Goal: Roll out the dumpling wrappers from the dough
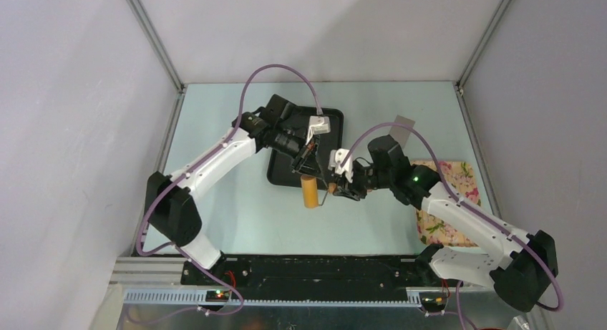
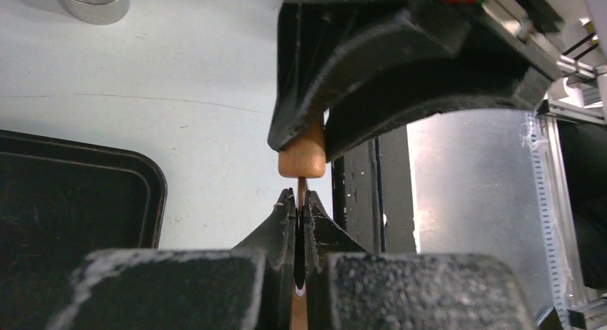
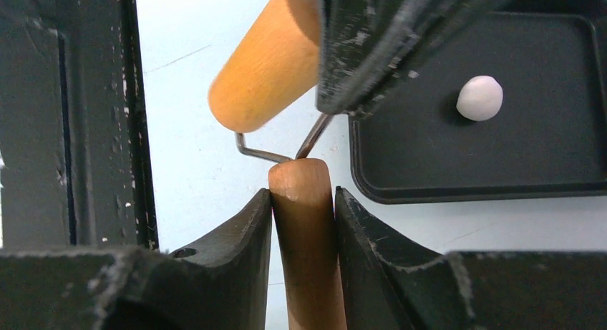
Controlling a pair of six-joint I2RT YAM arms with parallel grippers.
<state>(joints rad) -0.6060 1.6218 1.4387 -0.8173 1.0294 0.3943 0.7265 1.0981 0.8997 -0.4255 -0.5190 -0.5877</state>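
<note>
**Rolling pin (image 1: 310,192) in a two-sided grip, dough (image 3: 479,97) apart on the tray (image 3: 501,158)**

Caught only from the right wrist: a small white ball lying on the floor of the black tray, touching nothing, well apart from the pin. Lost overhead behind the left arm (image 1: 215,162).

Just off the tray's near corner, over the pale bench (image 1: 236,215): pinches the pin's thin wire stem (image 3: 313,138) with the left end effector (image 2: 299,201), fingers pressed together on it, plainest from the left wrist. Clamps the wooden handle (image 3: 306,230) in the right end effector (image 3: 302,197), fingers part-spread and touching it on both sides, plainest from the right wrist. Reads overhead as one dark knot beside the orange drum (image 3: 268,58).

Adds, from the left wrist alone, a round steel cup (image 2: 93,1) on the bench; from overhead alone, a floral cloth (image 1: 462,178) under the right arm (image 1: 465,222).
</note>
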